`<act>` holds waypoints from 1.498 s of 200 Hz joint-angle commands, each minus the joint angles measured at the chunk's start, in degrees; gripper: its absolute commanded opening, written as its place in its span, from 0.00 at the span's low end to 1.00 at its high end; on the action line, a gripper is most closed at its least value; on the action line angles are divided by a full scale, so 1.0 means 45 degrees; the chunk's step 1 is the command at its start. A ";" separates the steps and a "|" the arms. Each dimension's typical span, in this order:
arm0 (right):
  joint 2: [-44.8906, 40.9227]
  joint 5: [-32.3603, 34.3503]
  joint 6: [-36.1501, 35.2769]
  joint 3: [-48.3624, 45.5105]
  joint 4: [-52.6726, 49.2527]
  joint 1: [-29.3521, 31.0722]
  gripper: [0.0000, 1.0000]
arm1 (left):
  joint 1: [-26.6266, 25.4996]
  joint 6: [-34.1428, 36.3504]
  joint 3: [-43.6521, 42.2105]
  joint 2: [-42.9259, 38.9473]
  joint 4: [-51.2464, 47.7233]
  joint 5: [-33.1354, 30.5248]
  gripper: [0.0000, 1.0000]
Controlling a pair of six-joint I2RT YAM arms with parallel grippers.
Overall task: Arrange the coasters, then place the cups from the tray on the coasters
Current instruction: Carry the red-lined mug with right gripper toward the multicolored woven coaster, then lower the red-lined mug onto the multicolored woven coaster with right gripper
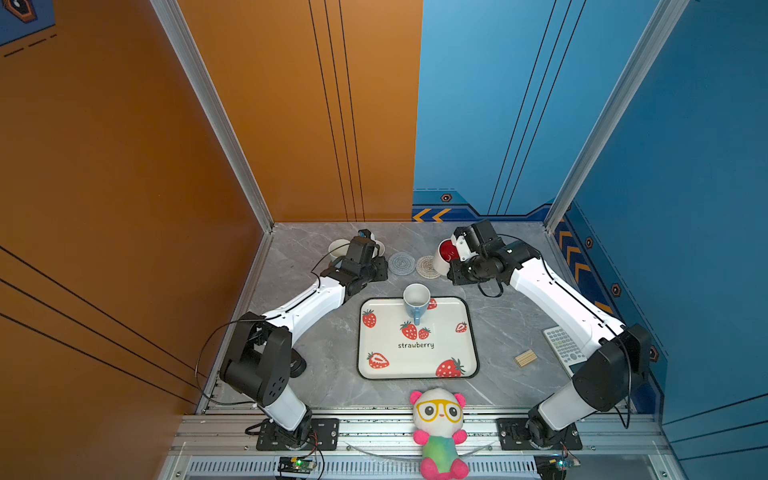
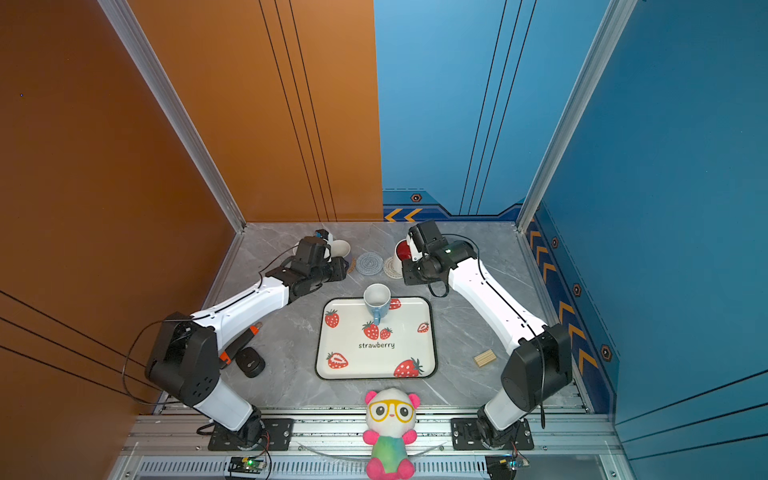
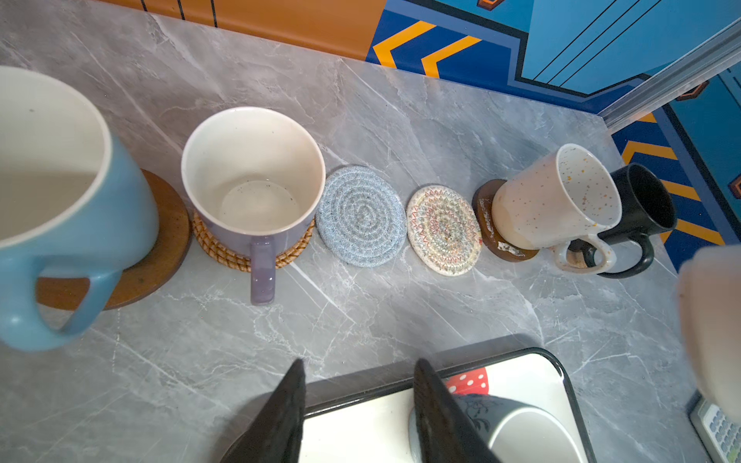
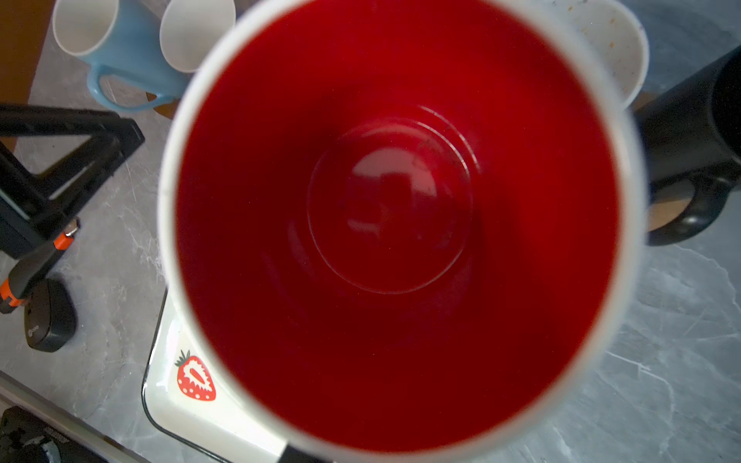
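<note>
Four cups (image 3: 252, 176) sit on coasters (image 3: 168, 244). The right gripper (image 1: 456, 248) clamps the red-lined mug (image 1: 445, 252) near the bare beige coaster (image 1: 426, 267). The grey-blue coaster (image 1: 401, 262) is also bare. The left gripper (image 3: 361, 417), parted and empty, hovers by the last blue mug (image 1: 416, 300) at the 12 o'clock edge of the tray (image 1: 415, 368).

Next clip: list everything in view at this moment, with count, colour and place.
light blue mugs: two; one on a wooden coaster, one on the tray.
lavender mug: one, on the rattan coaster.
speckled mug: one, white, on a brown wooden coaster.
black mug: one, row's end, tan coaster under it.
red-inside mug: one, white, held.
bare coasters: two, grey-blue and beige, mid-row.
tray: one, white with strawberries, centre.
calculator, wooden block: one each, right side.
plush panda: one, front edge.
black-and-orange tool, black fob: one each, left side.
left gripper: open, empty.
right gripper: shut on red-inside mug.
</note>
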 commanded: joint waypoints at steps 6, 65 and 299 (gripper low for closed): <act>0.0436 -0.0350 -0.0447 0.1057 0.0458 -0.0198 0.00 | 0.0133 -0.0132 0.0115 0.0218 0.0150 0.0308 0.45; 0.2242 -0.0793 -0.0505 0.2208 0.1099 -0.0789 0.00 | 0.0324 -0.0093 0.0067 0.0312 0.0150 0.0484 0.45; 0.7198 -0.1100 -0.1346 0.5727 0.0505 -0.1039 0.00 | 0.0700 -0.0155 0.0258 0.0780 -0.0124 0.0485 0.45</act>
